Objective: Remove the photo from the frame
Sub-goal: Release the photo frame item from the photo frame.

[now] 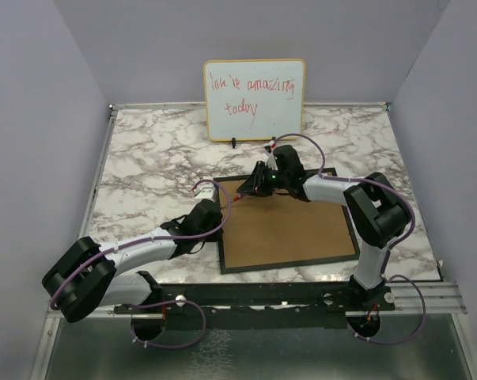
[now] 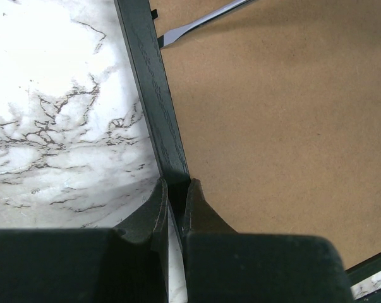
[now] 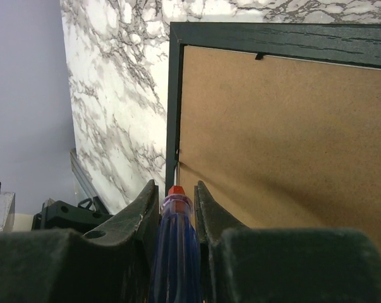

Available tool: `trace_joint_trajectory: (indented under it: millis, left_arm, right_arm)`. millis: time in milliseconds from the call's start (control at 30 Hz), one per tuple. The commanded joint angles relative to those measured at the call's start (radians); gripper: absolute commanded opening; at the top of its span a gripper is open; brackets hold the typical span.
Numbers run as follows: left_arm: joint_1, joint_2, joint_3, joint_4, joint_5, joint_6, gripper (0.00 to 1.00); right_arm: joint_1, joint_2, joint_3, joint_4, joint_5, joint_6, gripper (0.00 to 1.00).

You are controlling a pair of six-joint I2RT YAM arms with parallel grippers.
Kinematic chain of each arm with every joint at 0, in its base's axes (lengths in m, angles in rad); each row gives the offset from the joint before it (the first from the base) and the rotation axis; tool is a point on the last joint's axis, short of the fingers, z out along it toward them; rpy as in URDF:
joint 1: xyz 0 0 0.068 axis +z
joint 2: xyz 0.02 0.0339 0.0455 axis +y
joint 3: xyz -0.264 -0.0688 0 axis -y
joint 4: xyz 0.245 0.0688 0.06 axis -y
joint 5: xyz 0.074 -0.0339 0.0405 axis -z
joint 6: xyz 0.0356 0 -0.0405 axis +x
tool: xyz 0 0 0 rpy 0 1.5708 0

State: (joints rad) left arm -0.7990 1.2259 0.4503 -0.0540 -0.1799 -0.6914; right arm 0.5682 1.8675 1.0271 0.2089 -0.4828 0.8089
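The frame (image 1: pixel 289 229) lies face down on the marble table (image 1: pixel 143 174) with its brown back panel (image 3: pixel 285 139) upward, and behind it stands a whiteboard (image 1: pixel 255 99) where red handwriting reads "You're amazing today". The left gripper (image 2: pixel 176 187) is pressed together on the black left rail of the frame and pinches it. The right gripper (image 3: pixel 175 188) pinches a screwdriver (image 3: pixel 172 246) with a blue handle and red collar, whose thin blade reaches the seam between that rail and the back panel.
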Motion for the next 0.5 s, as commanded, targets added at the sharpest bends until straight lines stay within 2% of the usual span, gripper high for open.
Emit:
trace_joint_trajectory:
  millis: [0, 467]
  left_arm:
    - [-0.022, 0.031, -0.038, -0.113, 0.094, 0.043, 0.0]
    - [-0.023, 0.034, -0.034, -0.116, 0.088, 0.043, 0.0]
  right_arm:
    - [-0.009, -0.018, -0.045, -0.037, 0.112, -0.004, 0.0]
    - [-0.034, -0.061, -0.098, 0.039, 0.121, 0.011, 0.01]
